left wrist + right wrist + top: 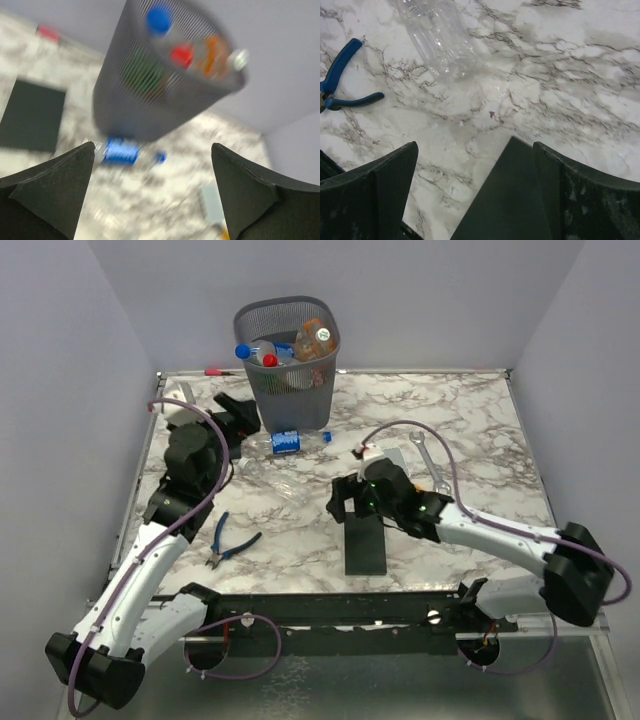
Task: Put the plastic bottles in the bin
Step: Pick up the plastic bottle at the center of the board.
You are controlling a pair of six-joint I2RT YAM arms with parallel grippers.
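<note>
1. Right tool: spread wide and holding nothing. Hangs low over the counter, well in front of the bin and above the end of a black slab. Pliers lie off to its left.
2. Clear bottle: flat on its side between that tool and the bin, without a label and hard to pick out against the marble.
   - Rounded base end faces the right tool, and the neck end runs out of the wrist view.
   - From overhead, appears to lie roughly left to right in front of the bin.
   - Thin, smooth and round, so likely to roll away or squirt out if pinched off centre or along its length. Safer gripped across its width.
3. Left tool: also parted and empty, raised and aimed at the bin. Wrist view too blurred for finer detail.
4. Labelled bottle: on its side just in front of the bin's foot; cannot tell whether it touches.
   - Lies left to right, with the blue cap pointing right.
   - Little room behind it, so a finger coming down on the far side could strike the mesh and shove the bin.
5. Bin: upright at the far side of the counter, with other bottles heaped near the rim.
   - Letting go too low or too early could bounce a bottle back out.
   - Catching the tall rim might tip it.
</note>
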